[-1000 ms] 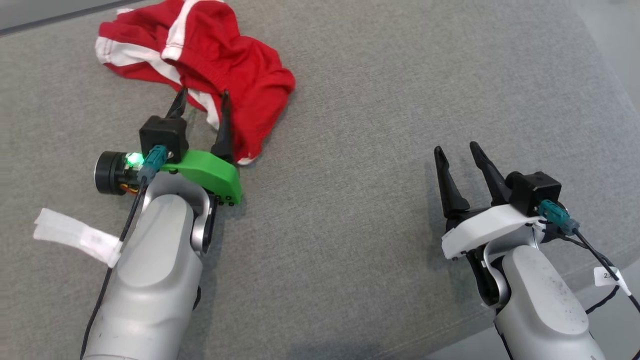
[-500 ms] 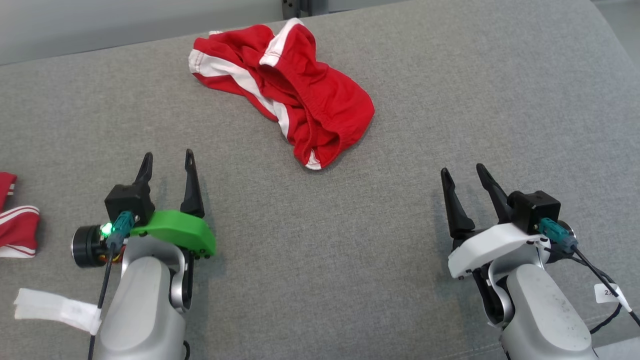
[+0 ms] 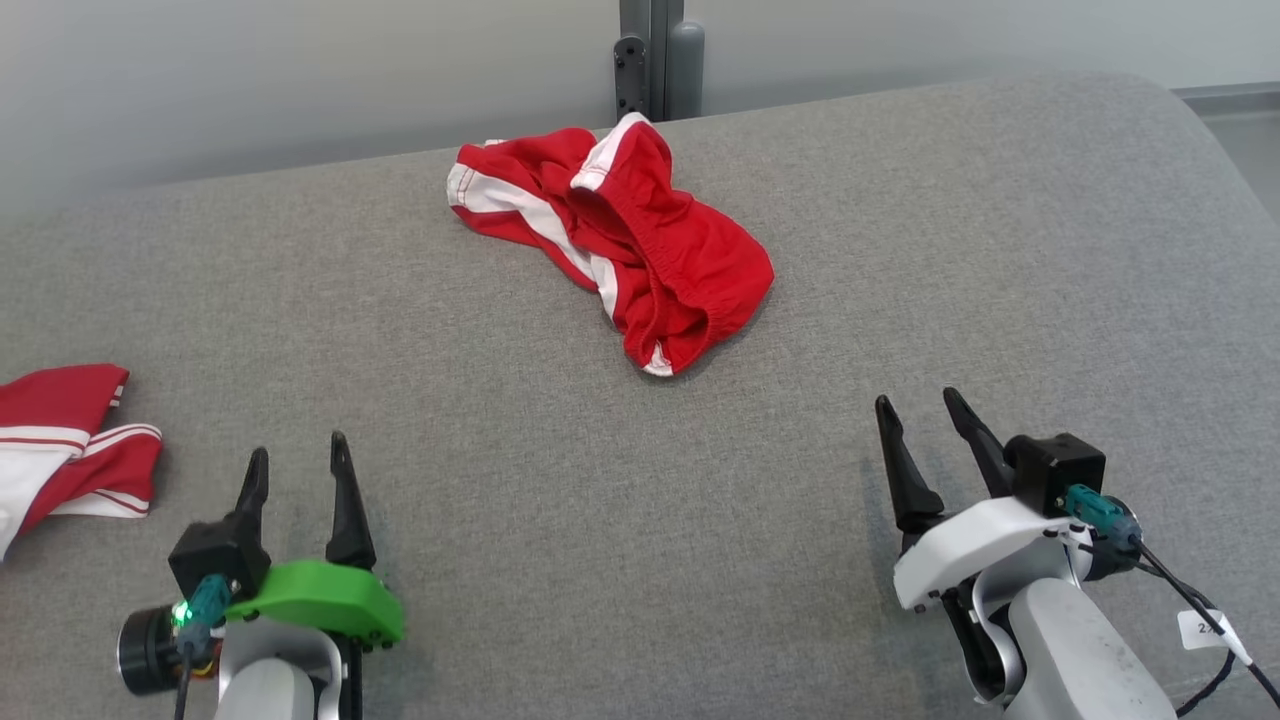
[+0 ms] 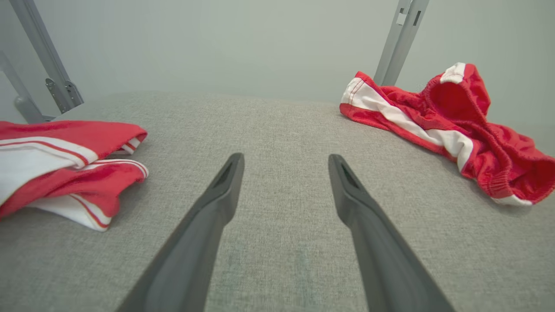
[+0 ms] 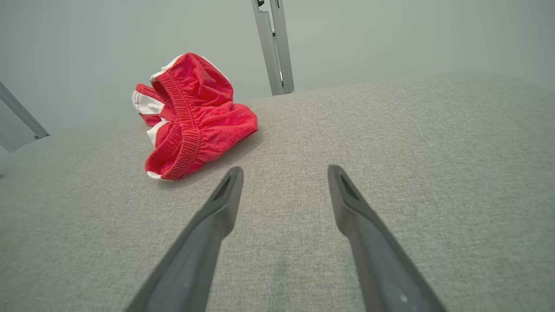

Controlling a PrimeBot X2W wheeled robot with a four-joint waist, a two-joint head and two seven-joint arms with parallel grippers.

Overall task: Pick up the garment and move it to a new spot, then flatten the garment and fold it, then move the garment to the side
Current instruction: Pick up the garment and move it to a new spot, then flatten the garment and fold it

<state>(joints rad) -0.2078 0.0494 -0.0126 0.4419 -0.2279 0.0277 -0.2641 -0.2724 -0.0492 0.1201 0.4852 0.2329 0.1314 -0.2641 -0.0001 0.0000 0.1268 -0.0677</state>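
Red shorts (image 3: pixel 620 235) with white stripes, crumpled toward the far middle of the grey worktop (image 3: pixel 600 520), well apart from left gripper (image 3: pixel 298 447) and right gripper (image 3: pixel 916 400) near the front, jaws of both spread wide and empty, another red-and-white garment (image 3: pixel 70 450) at far left

Left pincer (image 3: pixel 297 467) and right pincer (image 3: pixel 917 412) gape, empty.
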